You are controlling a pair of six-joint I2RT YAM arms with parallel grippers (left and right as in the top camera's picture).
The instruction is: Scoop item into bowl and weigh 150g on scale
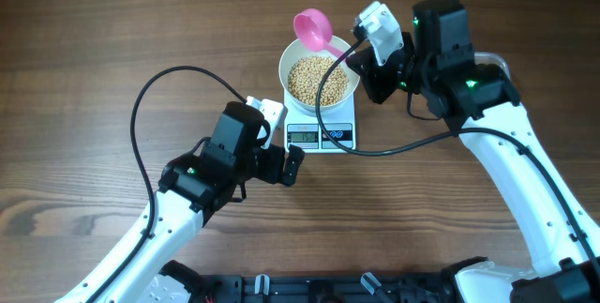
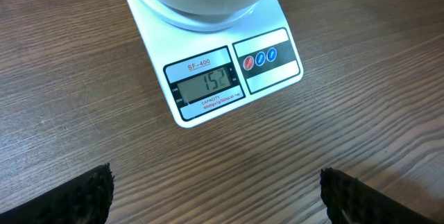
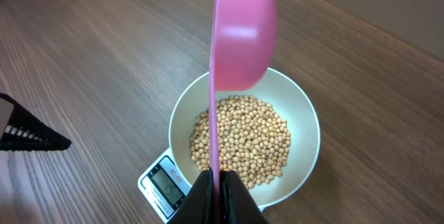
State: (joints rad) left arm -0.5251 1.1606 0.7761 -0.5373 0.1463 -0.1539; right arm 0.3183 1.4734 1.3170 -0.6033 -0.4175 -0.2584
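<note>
Small tan beans (image 1: 317, 80) lie in one white bowl (image 1: 285, 70) on one scale (image 1: 321, 137); left fingers (image 2: 83, 197) spread open, right fingers (image 3: 205, 197) grip one pink scoop (image 3: 241, 37).

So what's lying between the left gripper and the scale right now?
Only bare wooden table. In the left wrist view, nothing sits between the open left gripper and the scale.
</note>
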